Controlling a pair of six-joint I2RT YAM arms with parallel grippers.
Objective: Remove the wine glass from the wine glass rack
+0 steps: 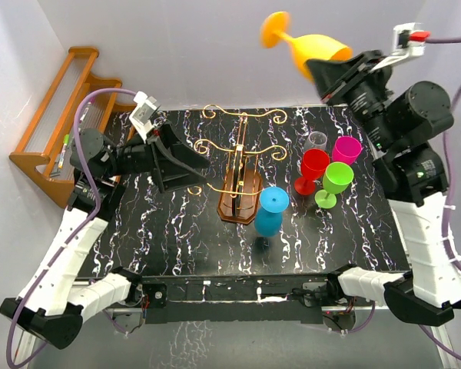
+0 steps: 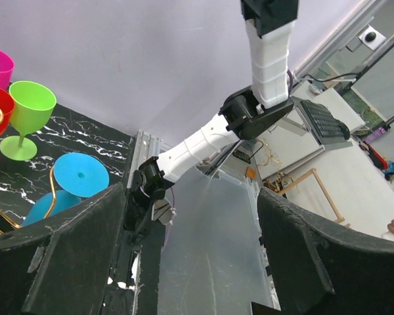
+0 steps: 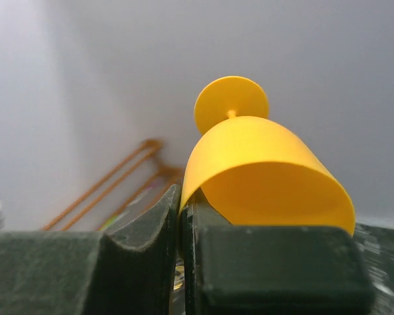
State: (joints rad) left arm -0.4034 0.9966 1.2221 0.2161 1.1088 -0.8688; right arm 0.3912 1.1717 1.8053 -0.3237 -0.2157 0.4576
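The wine glass rack (image 1: 240, 178) stands mid-table: oval dark wooden base, central post, gold scrolled wire arms. A blue wine glass (image 1: 271, 211) hangs upside down at its right side. My right gripper (image 1: 328, 71) is shut on the rim of an orange wine glass (image 1: 307, 44) and holds it high near the back wall, foot pointing up-left; in the right wrist view the glass wall (image 3: 262, 170) is pinched between the jaws. My left gripper (image 1: 188, 163) is open and empty, left of the rack; its view shows the blue, green, red and pink glasses to the left.
Red (image 1: 313, 167), green (image 1: 335, 181), pink (image 1: 346, 149) and clear (image 1: 316, 141) wine glasses stand at the right of the black marbled table (image 1: 177, 238). An orange-brown stepped wooden shelf (image 1: 61, 123) stands off the table's left edge.
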